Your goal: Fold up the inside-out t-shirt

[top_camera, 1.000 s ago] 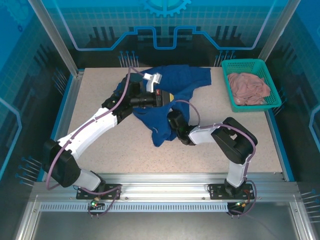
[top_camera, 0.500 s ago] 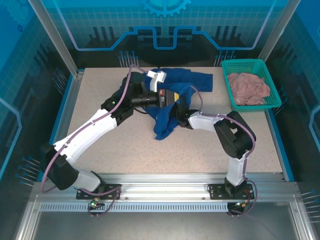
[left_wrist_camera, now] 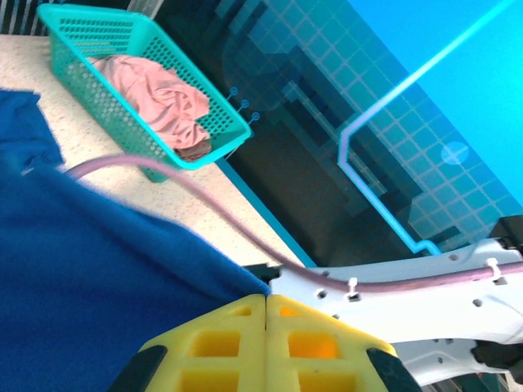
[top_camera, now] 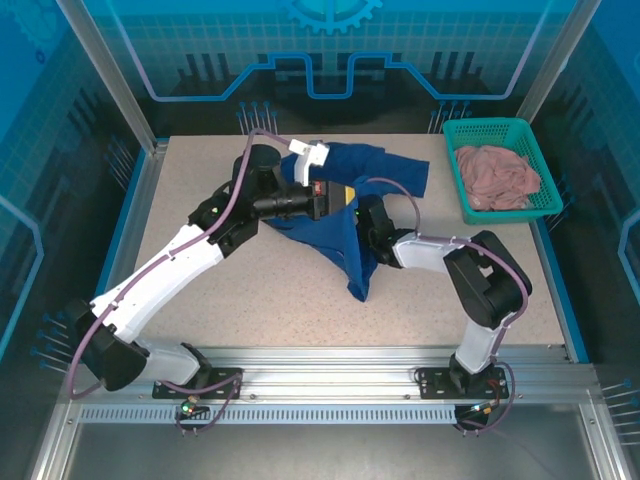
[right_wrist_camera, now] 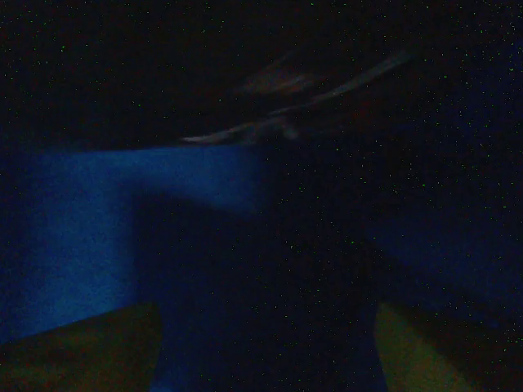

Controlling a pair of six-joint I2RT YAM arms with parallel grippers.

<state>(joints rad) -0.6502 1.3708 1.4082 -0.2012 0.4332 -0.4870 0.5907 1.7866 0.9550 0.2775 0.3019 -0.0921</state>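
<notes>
The royal-blue t-shirt [top_camera: 345, 240] lies bunched at the back middle of the table, with a tail hanging down toward the front. My left gripper [top_camera: 343, 196] is shut on the shirt's edge; in the left wrist view the yellow fingertips [left_wrist_camera: 266, 306] press together on the blue cloth [left_wrist_camera: 82, 278]. My right gripper [top_camera: 372, 222] sits beside it, buried in the shirt. The right wrist view is dark: blue cloth [right_wrist_camera: 82, 229] drapes over the camera, and the right gripper [right_wrist_camera: 261, 351] stands open with its fingers far apart and cloth between them.
A teal basket [top_camera: 455, 135] holding the dusty-pink garment [top_camera: 495, 175] stands at the back right corner; it is seen from the left wrist too, basket [left_wrist_camera: 106, 91] and pink cloth [left_wrist_camera: 155, 90]. Speckled table [top_camera: 250, 290] lies bare in front and at left.
The shirt's hanging tail has swung right and stretched lower. My right gripper has moved up and right beneath the cloth. The left gripper has held its grip and risen a little.
</notes>
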